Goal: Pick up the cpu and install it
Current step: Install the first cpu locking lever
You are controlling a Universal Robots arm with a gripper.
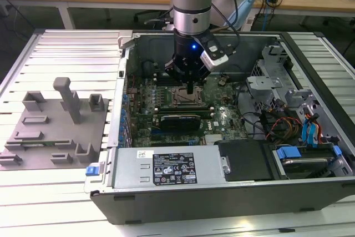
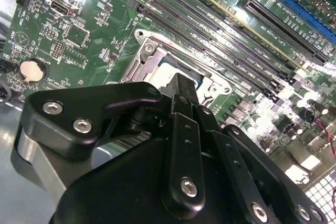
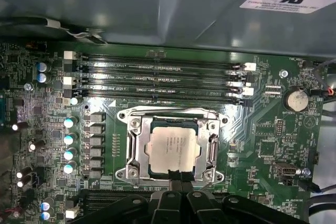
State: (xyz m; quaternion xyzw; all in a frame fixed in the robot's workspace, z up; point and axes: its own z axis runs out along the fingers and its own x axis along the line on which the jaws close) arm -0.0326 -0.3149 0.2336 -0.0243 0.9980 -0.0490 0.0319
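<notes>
Squarely seated in the metal-framed socket [image 3: 175, 148], cpu [image 3: 174, 149] lying flat, pale top up, edges parallel to the frame, no long axis, gripper [image 3: 179, 176] at its six o'clock edge, fingers [image 3: 174, 174] pressed together, holding nothing, memory slots [image 3: 157, 77] at twelve o'clock.

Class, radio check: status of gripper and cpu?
Gripper shut, at the cpu's edge. Cpu lies inside socket. Nothing in the way.
</notes>
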